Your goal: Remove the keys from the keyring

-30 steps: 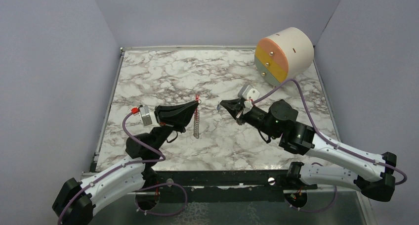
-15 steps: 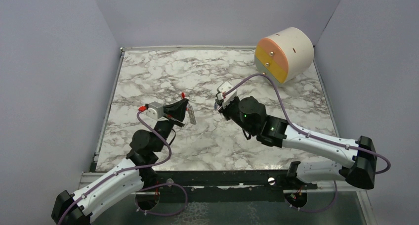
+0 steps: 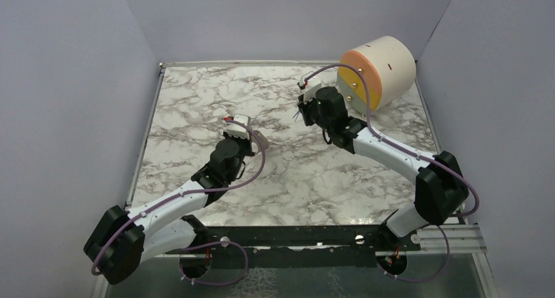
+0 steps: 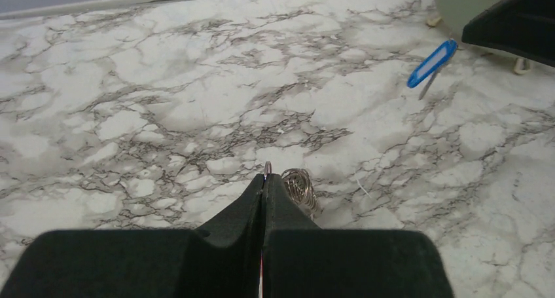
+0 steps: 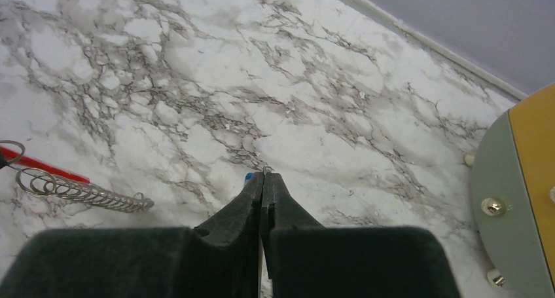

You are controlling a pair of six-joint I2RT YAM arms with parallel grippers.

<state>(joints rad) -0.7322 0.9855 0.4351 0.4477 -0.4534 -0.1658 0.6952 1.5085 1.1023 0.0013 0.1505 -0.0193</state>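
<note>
My left gripper [image 3: 254,138] is shut on the keyring; in the left wrist view a small metal ring pokes out at the closed fingertips [image 4: 264,177] and the grey coil [image 4: 300,190] bunches just right of them, well above the marble. The keyring's coil [image 5: 82,193] and red piece [image 5: 42,166] also show in the right wrist view. My right gripper [image 3: 302,114] is shut on the keys, a small blue-headed piece [image 4: 432,62] held above the table, apart from the keyring. Only a blue sliver [image 5: 249,176] shows at the right fingertips [image 5: 263,176].
A cream drum with orange, yellow and green drawer fronts [image 3: 377,70] lies at the back right, close behind my right gripper; it also shows in the right wrist view [image 5: 517,200]. The marble table [image 3: 196,101] is enclosed by grey walls.
Both arms have reached farther back. The left gripper brought the hanging keyring down but still holds it well above the table. The right gripper carried the blue key back right toward the drum.
</note>
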